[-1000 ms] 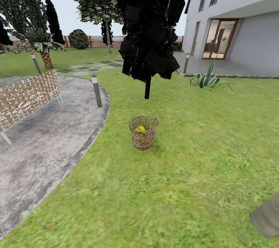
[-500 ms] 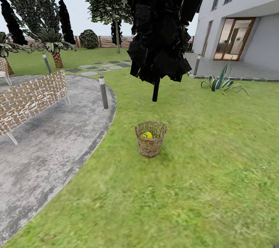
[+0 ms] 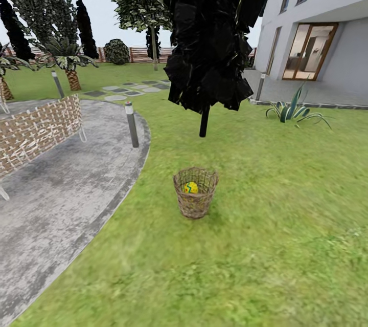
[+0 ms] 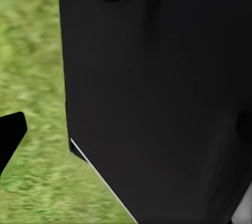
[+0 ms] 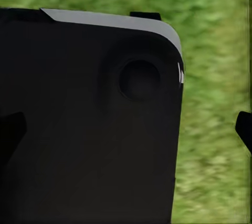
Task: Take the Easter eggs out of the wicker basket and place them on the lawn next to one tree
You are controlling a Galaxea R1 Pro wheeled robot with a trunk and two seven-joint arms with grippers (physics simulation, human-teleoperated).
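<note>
The wicker basket [image 3: 195, 200] stands upright on the lawn [image 3: 286, 224], a few steps ahead of me in the head view. One yellow Easter egg [image 3: 191, 187] with a blue zigzag shows inside it; any others are hidden by the weave. Just behind the basket rises a tree [image 3: 204, 121] with a thin dark trunk and black foliage. A tree with a pale trunk [image 3: 155, 56] stands farther back. My right gripper [image 5: 126, 129] is open over grass, a fingertip at each edge of its wrist view. My left gripper [image 4: 126, 134] also looks open, with one fingertip [image 4: 10, 134] showing.
A grey paved path [image 3: 61, 189] curves along the left, with a bollard [image 3: 132, 125] at its edge and a woven bench [image 3: 36, 132]. The white house [image 3: 317, 25] and a spiky plant [image 3: 294, 111] lie to the right. My own black body blocks much of both wrist views.
The camera has moved closer and shifted, so the basket sits lower and larger in the picture. The piece of a tree trunk at the lower right corner has left the view.
</note>
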